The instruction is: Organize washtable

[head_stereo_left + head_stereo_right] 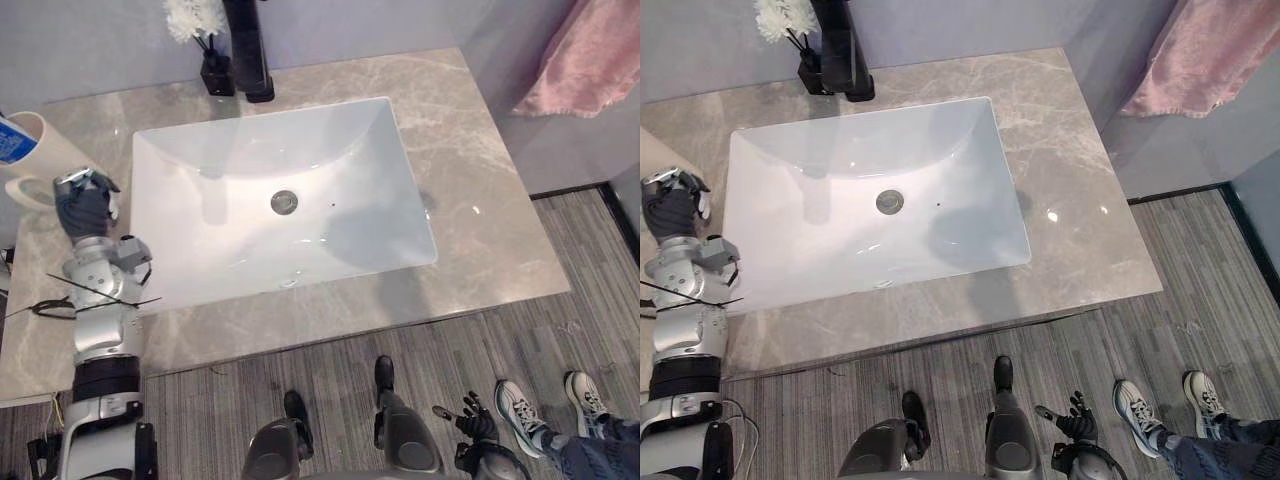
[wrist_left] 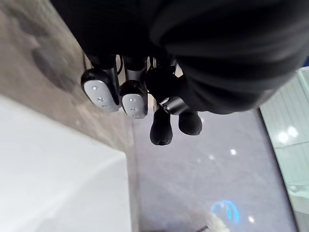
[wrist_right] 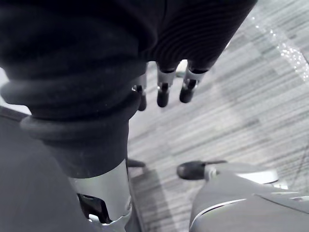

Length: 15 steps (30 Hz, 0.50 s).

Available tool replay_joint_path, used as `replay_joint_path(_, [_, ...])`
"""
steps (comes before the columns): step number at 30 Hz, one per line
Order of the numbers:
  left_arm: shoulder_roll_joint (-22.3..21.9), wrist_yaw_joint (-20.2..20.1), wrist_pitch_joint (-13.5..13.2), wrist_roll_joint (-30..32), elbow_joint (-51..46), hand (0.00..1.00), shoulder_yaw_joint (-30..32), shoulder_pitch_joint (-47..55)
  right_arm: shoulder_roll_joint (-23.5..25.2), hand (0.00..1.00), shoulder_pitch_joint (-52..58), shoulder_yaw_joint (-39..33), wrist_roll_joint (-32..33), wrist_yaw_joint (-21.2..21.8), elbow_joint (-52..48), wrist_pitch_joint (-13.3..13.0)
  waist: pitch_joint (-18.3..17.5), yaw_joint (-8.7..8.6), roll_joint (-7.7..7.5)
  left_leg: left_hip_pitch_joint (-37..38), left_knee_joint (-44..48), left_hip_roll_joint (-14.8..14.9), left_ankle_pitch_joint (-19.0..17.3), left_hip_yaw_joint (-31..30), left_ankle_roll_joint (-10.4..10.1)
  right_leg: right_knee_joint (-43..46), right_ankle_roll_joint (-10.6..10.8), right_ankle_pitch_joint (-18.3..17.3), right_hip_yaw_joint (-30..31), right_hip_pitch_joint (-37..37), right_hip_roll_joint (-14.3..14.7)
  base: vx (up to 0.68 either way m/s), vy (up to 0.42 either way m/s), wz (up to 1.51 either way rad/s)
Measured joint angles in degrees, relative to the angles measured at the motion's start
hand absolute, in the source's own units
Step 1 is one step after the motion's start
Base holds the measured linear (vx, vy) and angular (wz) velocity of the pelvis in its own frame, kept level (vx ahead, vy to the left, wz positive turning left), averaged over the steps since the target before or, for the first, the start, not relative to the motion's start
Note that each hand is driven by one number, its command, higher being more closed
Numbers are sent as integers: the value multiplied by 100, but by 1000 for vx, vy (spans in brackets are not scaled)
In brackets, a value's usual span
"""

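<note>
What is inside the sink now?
A metal drain and a few water drops in the sink; nothing loose. The wrist of the left hand hides part of its rim.

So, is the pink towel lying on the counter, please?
No, the towel hangs off to the right, beyond the counter.

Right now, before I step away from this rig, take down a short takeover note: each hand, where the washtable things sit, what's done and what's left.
Left hand: raised over the left end of the counter, close beside the white mug; contact and grip cannot be judged.
Right hand: open, holding nothing, hanging low over the floor near a person's shoes.
Things: mug at the counter's far left edge; black vase of white flowers beside the black faucet, behind the sink.
Done: nothing I can confirm.
Left: probably placing the mug, since the left hand is nearest it.
</note>
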Motion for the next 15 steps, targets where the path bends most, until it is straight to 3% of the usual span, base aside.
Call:
replay_joint_path(4, [-361, -14, -29, 1, -1022, 100, -547, 158, 0, 0, -15, 1, 2, 17, 105, 1, 5, -32, 17, 147, -27, -43, 1, -140, 2, 20, 62, -70, -142, 206, -54, -7, 4, 15])
replay_joint_path(6, [-600, -23, -145, 1, -1720, 100, -717, 363, -19, 0, -73, -3, 55, 42, 195, 2, 2, -59, 96, 253, -138, -97, 37, -186, 39, 88, 80, -133, -190, 261, -98, -11, 9, 16])
replay_joint_path(12, [-903, -192, -400, -6, -3162, 100, -793, 964, -106, 0, -98, -9, 99, 118, 350, 15, -123, 21, 505, 488, -318, -173, 93, -392, 74, -33, 133, -172, -439, 615, -165, 13, 1, 20])
replay_joint_path(15, [-996, -398, -536, -106, -3987, 100, -470, 1621, -118, 0, -103, -158, 101, 134, 348, 16, -264, 97, 716, 704, -564, -215, 225, -661, 77, -215, 132, -172, -819, 982, -181, 33, -37, 46])
